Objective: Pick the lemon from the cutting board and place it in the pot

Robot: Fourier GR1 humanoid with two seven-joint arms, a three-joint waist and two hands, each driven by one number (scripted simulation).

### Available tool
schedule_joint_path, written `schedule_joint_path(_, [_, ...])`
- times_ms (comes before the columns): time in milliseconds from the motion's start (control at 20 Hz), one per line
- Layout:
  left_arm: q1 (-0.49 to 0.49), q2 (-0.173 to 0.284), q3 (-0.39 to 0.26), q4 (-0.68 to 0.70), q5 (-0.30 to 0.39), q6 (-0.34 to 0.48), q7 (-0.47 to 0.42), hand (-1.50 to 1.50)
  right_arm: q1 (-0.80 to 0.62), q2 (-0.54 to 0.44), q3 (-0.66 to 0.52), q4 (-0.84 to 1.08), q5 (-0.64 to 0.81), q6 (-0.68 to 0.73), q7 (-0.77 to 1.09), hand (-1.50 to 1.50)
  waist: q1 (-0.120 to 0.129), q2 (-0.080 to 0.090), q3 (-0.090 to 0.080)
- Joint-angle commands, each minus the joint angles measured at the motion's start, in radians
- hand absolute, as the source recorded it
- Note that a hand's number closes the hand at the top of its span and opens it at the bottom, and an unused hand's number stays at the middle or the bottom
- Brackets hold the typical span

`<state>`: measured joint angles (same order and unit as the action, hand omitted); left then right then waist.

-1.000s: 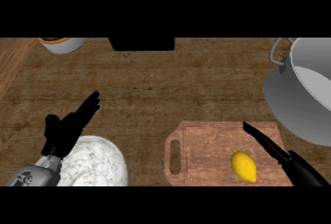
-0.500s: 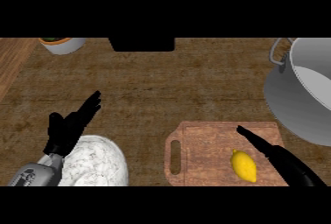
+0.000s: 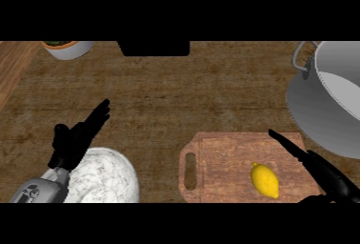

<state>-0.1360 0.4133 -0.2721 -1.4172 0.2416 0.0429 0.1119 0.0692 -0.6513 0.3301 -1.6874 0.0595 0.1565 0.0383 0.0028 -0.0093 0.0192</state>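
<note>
A yellow lemon [image 3: 265,180] lies on the wooden cutting board [image 3: 218,162] at the lower right. My right hand [image 3: 320,169] hovers over the board just right of the lemon, fingers straight and pointing up-left, holding nothing and not touching the fruit. The big grey pot [image 3: 330,100] stands at the right edge, partly cut off. My left hand [image 3: 77,138] rests open at the lower left, fingers up, holding nothing.
A white marbled plate [image 3: 105,178] sits under my left forearm at the lower left. A small pot with a plant [image 3: 67,47] stands at the far left back. A dark object [image 3: 153,47] sits at the back centre.
My right hand has shifted slightly right over the cutting board, away from the lemon. The lemon and the left hand have stayed put.
</note>
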Motion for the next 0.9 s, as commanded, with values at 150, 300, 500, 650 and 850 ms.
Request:
schedule_joint_path(150, [0.061, -0.053, -0.01, 0.027, 0.014, -0.018, -0.015, 0.0, 0.047, 0.078, -0.012, 0.049, -0.099, 0.071, -0.129, -1.5, -0.006, 0.008, -0.019])
schedule_joint_path(300, [-0.014, -0.085, 0.002, 0.08, 0.023, -0.02, -0.001, 0.0, -0.026, 0.069, -0.091, 0.191, -0.192, 0.165, -0.193, -1.5, -0.006, 0.013, -0.019])
schedule_joint_path(500, [0.033, -0.111, -0.035, 0.064, -0.024, 0.01, -0.022, 0.0, -0.023, 0.165, -0.04, 0.23, -0.148, 0.126, -0.164, -1.5, -0.003, 0.012, -0.019])
schedule_joint_path(650, [0.007, -0.097, -0.027, 0.053, -0.02, -0.01, 0.019, 0.0, -0.022, 0.186, -0.033, 0.296, -0.126, 0.141, -0.197, -1.5, -0.004, 0.011, -0.019])
schedule_joint_path(850, [0.003, -0.09, -0.003, 0.052, -0.003, -0.02, 0.033, 0.0, -0.046, 0.275, 0.002, 0.479, -0.074, 0.136, -0.333, -1.5, 0.002, 0.014, -0.018])
